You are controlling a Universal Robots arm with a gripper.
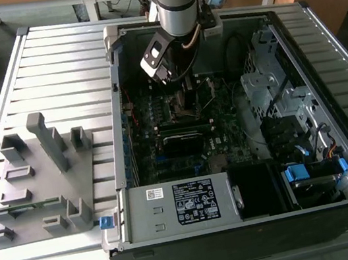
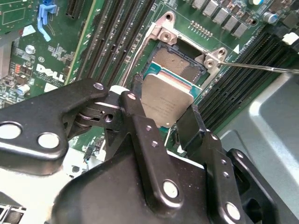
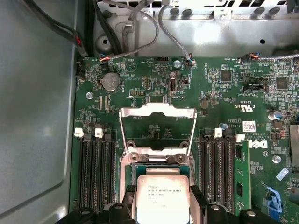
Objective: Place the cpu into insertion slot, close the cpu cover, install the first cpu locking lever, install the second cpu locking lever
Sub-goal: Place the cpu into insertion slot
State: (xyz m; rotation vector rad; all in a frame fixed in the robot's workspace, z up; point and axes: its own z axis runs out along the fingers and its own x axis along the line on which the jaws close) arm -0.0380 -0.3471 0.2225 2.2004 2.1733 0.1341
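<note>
My gripper (image 3: 162,201) is shut on the cpu (image 3: 162,196), a flat silver-grey square held by its two opposite edges between the black fingers (image 3: 196,200). In the second wrist view the cpu (image 2: 166,100) hangs tilted, close above the insertion slot (image 2: 180,63), whose bare contact field shows beyond the chip. The cpu cover (image 3: 158,112), a thin silvery frame, stands swung open at the slot's far side. A thin metal lever rod (image 2: 261,67) sticks out past the slot. In the exterior view the gripper (image 1: 185,95) reaches down into the open computer case.
Black memory slots (image 3: 96,172) flank the socket on both sides on the green motherboard (image 3: 224,93). Loose cables (image 3: 140,28) run along the case wall. The power supply (image 1: 186,201) and drive bays (image 1: 296,143) fill the case's near side. A grey fixture (image 1: 35,180) lies at the exterior view's left.
</note>
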